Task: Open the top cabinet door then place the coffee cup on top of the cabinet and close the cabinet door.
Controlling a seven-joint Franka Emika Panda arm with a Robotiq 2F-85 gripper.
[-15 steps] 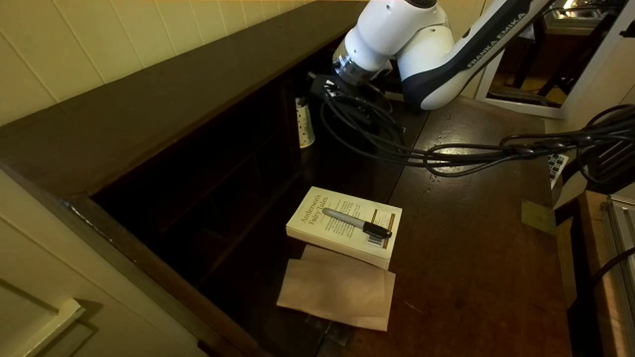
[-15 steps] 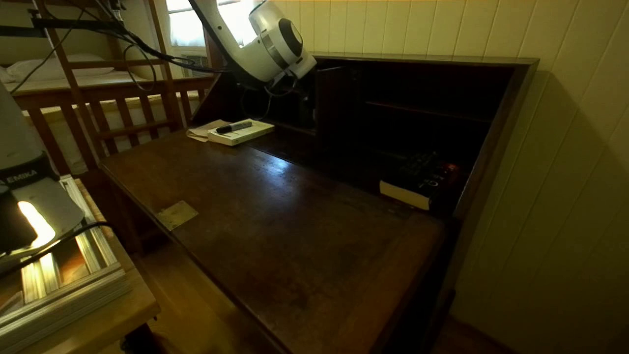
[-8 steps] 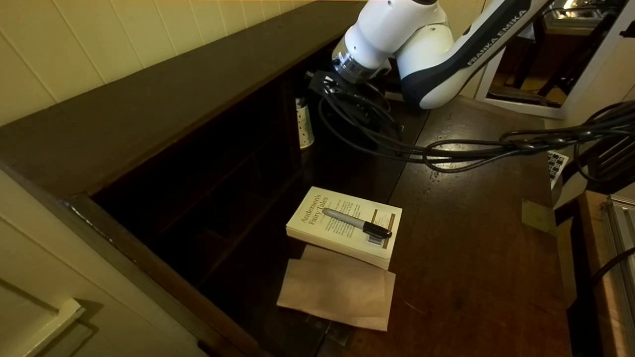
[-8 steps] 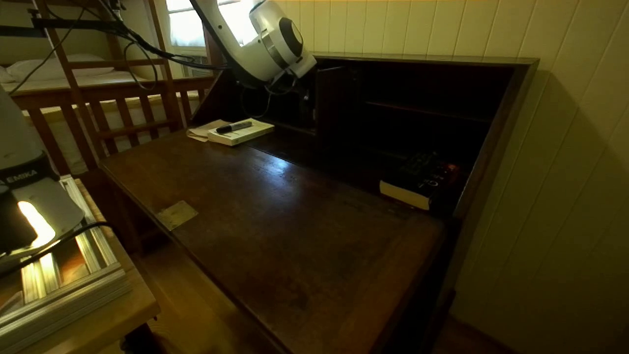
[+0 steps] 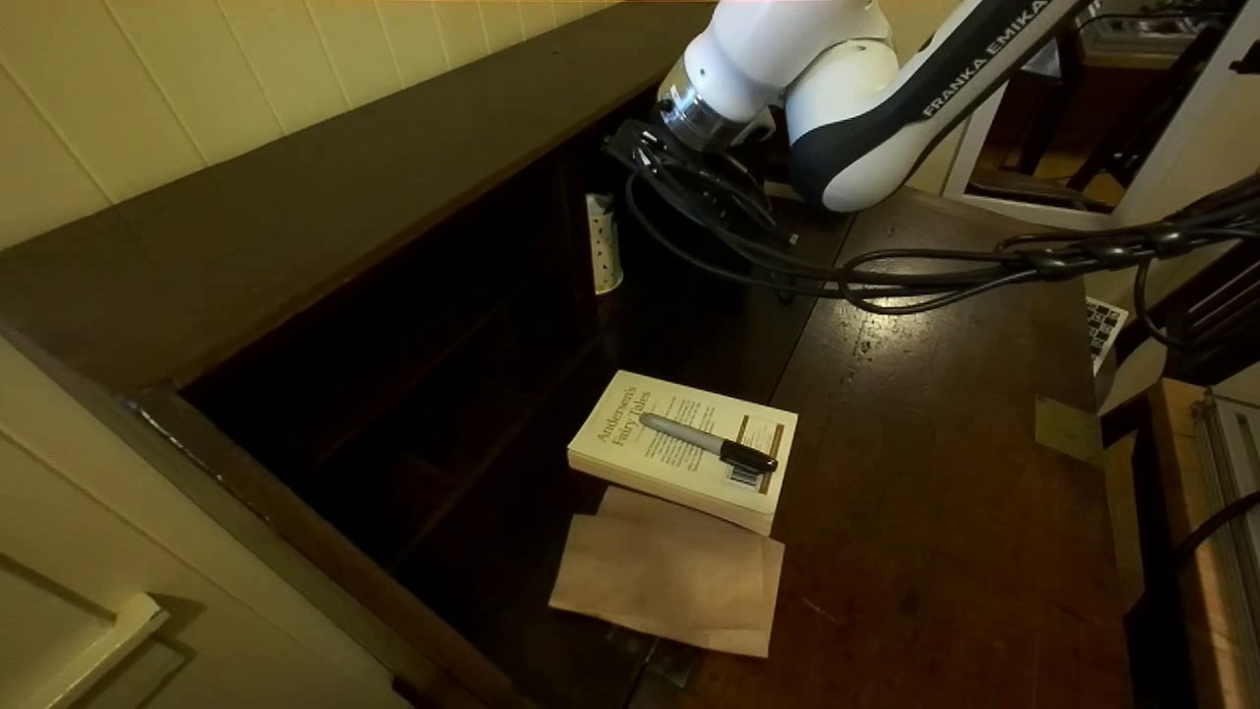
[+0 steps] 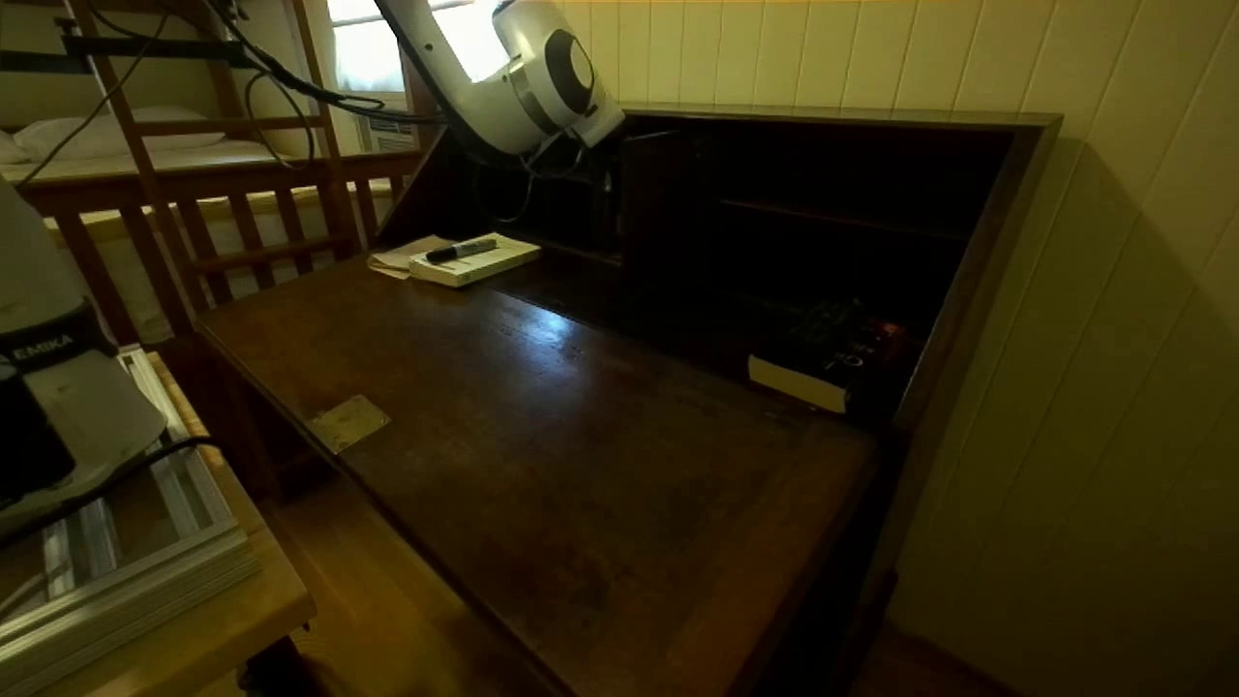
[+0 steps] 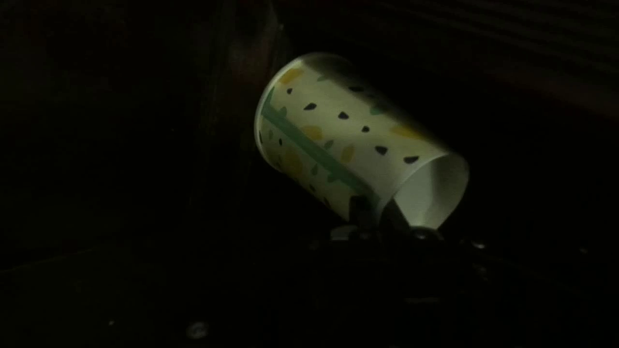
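The coffee cup [image 7: 333,130], pale with dark, yellow and green marks, fills the middle of the wrist view. My gripper [image 7: 377,205] is shut on its wall at the mouth, one finger inside and one outside. In an exterior view the cup [image 5: 604,251] stands near upright beside a dark upright panel, the fingers there hidden by the wrist and cables. The cabinet [image 5: 394,148] has a flat plank top and dark shelved compartments. A dark panel jutting from its front appears to be the top cabinet door [image 6: 658,203], standing swung out; its handle cannot be made out.
On the desk surface [image 5: 935,492] lie a cream book [image 5: 640,404] with a marker [image 5: 689,433] across it and folded brown paper [image 5: 669,581]. A thick black book [image 6: 823,348] sits by the cabinet's side wall. Loose cables [image 5: 728,217] hang from the wrist.
My arm and its cables have risen slightly in both exterior views, baring more of the cup's upper end. The cup itself has hardly shifted. Book, marker and paper are unmoved.
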